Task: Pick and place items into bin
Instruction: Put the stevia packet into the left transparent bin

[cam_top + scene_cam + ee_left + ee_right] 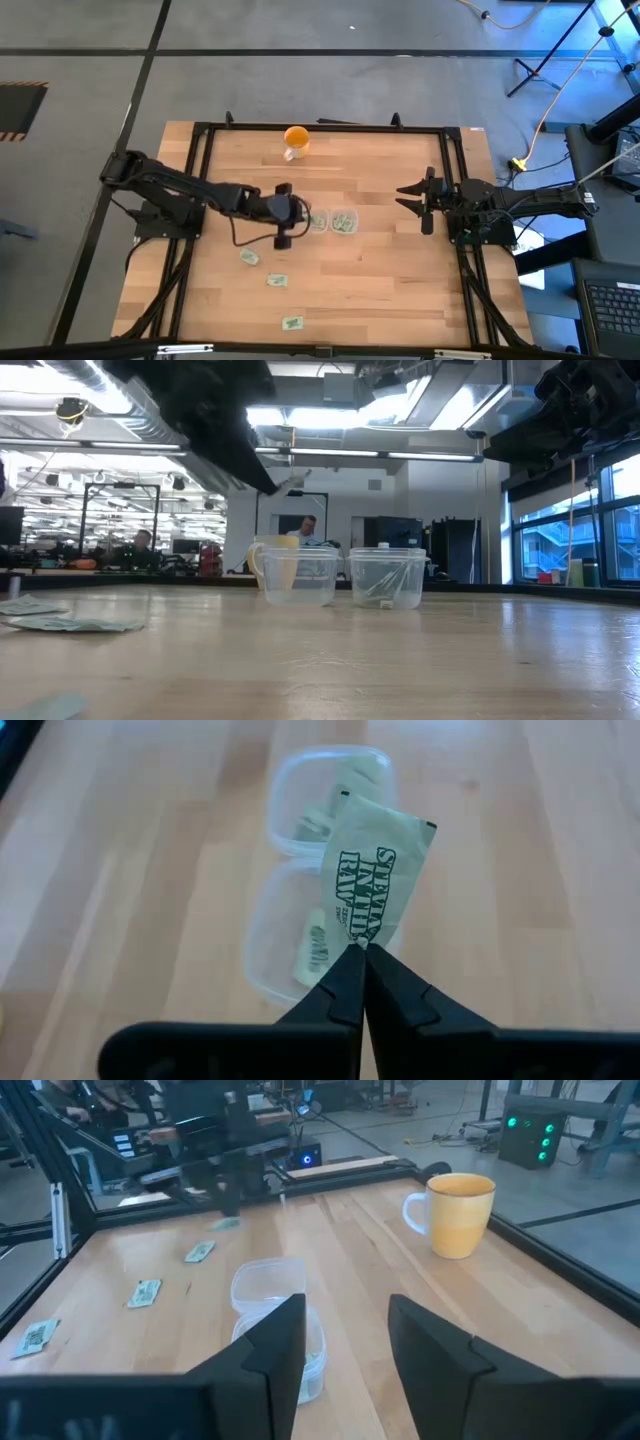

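Note:
My left gripper [362,952] is shut on one pale green and white packet [375,870] and hovers over two small clear bins [318,221] [344,222] at the table's middle; both bins hold packets. In the low view the held packet [292,482] is in the air above the left-hand bin [297,575]. Three more packets [248,257] [277,281] [292,322] lie flat on the table nearer its front. My right gripper [424,201] waits open near the table's right edge, clear of everything. My left gripper pinches the packet between its two fingertips [345,982] at one short edge [360,938]. It comes slanting down from the table's left. The packet is lifted clear and sticks out beyond the fingertips over the bins.
An orange cup [295,140] stands near the table's far edge, behind the bins. A black frame [200,130] runs around the table. Bare wood lies between the bins and my right gripper [345,1330]. People sit in the room beyond the table.

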You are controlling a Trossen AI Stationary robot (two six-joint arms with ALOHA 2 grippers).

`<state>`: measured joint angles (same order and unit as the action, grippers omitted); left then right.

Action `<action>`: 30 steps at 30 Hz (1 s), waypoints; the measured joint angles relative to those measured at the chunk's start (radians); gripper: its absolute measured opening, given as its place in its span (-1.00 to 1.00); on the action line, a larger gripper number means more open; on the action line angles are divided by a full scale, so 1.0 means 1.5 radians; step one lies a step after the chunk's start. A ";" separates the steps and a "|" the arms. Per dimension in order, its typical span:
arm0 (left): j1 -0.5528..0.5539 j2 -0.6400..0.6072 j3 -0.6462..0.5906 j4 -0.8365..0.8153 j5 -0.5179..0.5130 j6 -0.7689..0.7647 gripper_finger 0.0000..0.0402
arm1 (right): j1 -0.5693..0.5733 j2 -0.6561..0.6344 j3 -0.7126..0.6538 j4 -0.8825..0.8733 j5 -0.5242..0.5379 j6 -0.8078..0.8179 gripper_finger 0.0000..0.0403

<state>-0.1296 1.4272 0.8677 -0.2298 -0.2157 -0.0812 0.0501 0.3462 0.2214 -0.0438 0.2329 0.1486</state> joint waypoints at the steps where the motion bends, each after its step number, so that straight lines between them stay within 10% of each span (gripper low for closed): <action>1: 0.013 0.006 0.000 0.008 0.010 0.000 -0.99 | 0.000 0.000 0.000 0.000 0.000 0.000 -0.27; 9: 0.083 0.064 0.020 0.007 0.129 -0.002 -0.99 | 0.000 0.000 0.000 0.000 0.000 0.000 -0.27; 30: 0.093 0.236 0.190 -0.204 0.119 0.063 -0.98 | 0.000 0.000 0.000 -0.010 0.000 -0.001 -0.27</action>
<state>0.0093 1.7809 1.1534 -0.5361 -0.0365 0.0135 0.0498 0.3465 0.2214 -0.0586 0.2329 0.1478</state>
